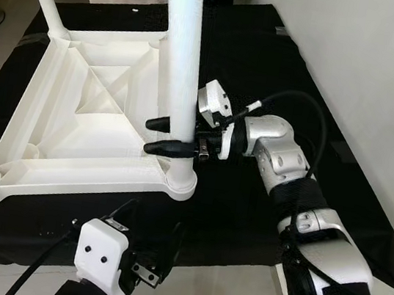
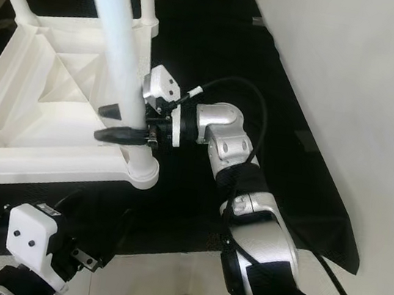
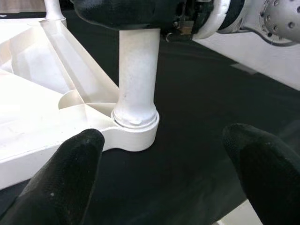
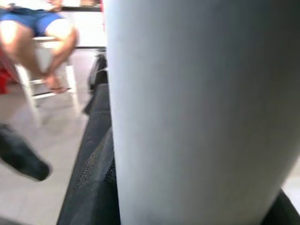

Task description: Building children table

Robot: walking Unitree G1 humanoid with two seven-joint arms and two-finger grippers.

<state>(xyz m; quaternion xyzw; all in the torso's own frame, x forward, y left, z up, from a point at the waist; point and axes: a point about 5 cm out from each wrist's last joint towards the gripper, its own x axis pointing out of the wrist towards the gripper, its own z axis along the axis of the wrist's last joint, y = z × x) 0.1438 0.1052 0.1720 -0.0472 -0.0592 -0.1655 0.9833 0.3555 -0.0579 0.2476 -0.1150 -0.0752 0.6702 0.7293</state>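
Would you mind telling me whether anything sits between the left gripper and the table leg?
Nothing visible does. The left gripper is open, facing the white table leg across bare black mat. The right gripper is open around that leg higher up.

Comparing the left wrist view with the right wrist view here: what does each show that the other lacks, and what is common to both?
Left wrist view alone: the corner socket of the upturned white tabletop where the leg seats, the black mat, and the left gripper open below it. Right wrist view alone: a seated person's legs on a white chair in the background. Both: the white table leg, between the right gripper's open fingers.
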